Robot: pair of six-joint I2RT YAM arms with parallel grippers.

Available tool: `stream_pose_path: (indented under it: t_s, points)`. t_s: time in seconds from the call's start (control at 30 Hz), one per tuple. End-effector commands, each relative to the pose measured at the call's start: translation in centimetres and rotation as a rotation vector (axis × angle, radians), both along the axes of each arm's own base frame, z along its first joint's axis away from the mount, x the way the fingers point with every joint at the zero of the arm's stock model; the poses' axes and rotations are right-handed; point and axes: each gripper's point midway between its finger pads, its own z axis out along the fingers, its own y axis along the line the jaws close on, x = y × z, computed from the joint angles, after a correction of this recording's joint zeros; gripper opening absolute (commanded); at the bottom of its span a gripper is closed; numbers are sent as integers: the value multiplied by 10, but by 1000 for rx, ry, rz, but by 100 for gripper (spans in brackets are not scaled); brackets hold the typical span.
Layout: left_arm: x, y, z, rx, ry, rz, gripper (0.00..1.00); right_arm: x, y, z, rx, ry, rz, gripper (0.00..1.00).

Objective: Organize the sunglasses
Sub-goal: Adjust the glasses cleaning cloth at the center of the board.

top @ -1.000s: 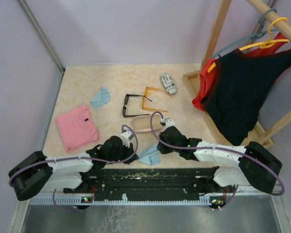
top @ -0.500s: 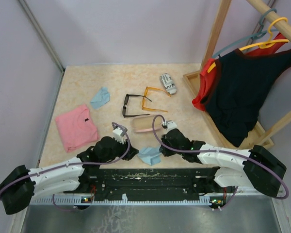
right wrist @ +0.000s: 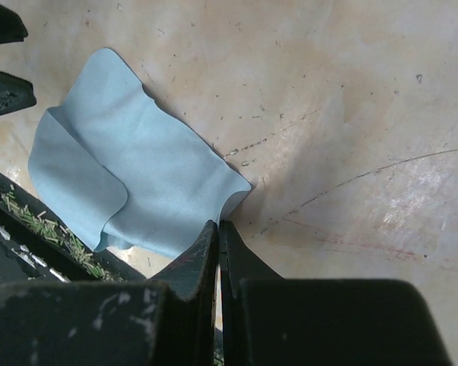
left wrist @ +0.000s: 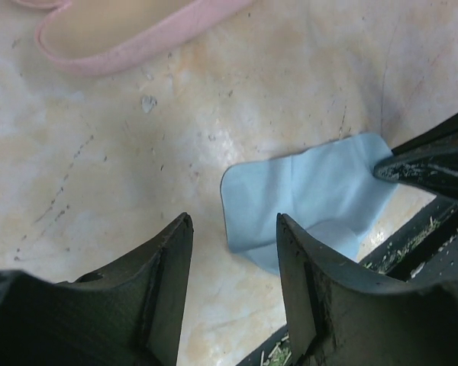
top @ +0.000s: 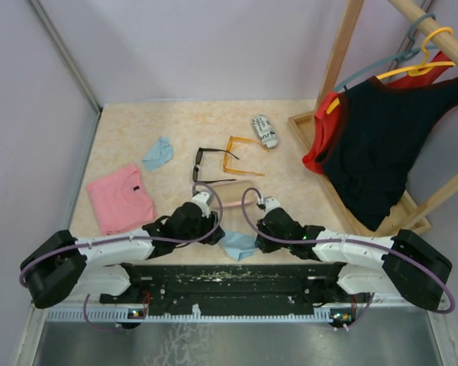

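Note:
The black-framed sunglasses (top: 208, 165) and the orange-framed sunglasses (top: 240, 153) lie side by side in the middle of the table, beyond both arms. My left gripper (top: 206, 217) (left wrist: 234, 221) hangs open over bare table, with nothing between its fingers. A light blue cloth (left wrist: 313, 198) lies just ahead of it. My right gripper (top: 261, 229) (right wrist: 217, 225) is shut, and its tips rest at the edge of that same cloth (right wrist: 137, 168). I see the cloth's edge pinched between its jaws. Neither wrist view shows the sunglasses.
A pink oblong case (top: 230, 203) (left wrist: 130, 38) lies just beyond the left gripper. A printed case (top: 265, 131) sits at the back. A second blue cloth (top: 158, 152) and a pink shirt (top: 120, 198) lie at the left. A wooden rack (top: 343, 61) holds hanging clothes at the right.
My left gripper has opened. It swung back to the left, then came forward beside the pink case. The right gripper shifted slightly and stayed shut.

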Motion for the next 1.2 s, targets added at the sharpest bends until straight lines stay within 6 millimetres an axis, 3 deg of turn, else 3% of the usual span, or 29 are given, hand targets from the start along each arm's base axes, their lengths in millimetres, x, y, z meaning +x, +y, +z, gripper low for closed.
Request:
stream_pose_path:
  t_s: [0.0,0.13,0.37,0.53,0.8,0.97,1.17]
  points:
    - [15,-5,5,54,-9,24,53,3,8,11,51,-34,-9,0]
    - [15,-8,-7,110,23,-5,52,4,8,10,61,-36,-20,0]
    - [13,-10,-14,172,38,-25,52,9,6,18,82,-61,-51,24]
    - [15,-15,-12,213,25,-31,52,17,0,36,130,-121,-114,34]
    - [14,-16,-17,337,21,-29,50,32,-32,80,225,-293,-271,36]
    - [12,-19,-23,412,24,-35,48,33,-50,86,232,-336,-326,36]
    - [3,-21,-30,477,26,-63,45,31,-59,82,224,-338,-349,36]
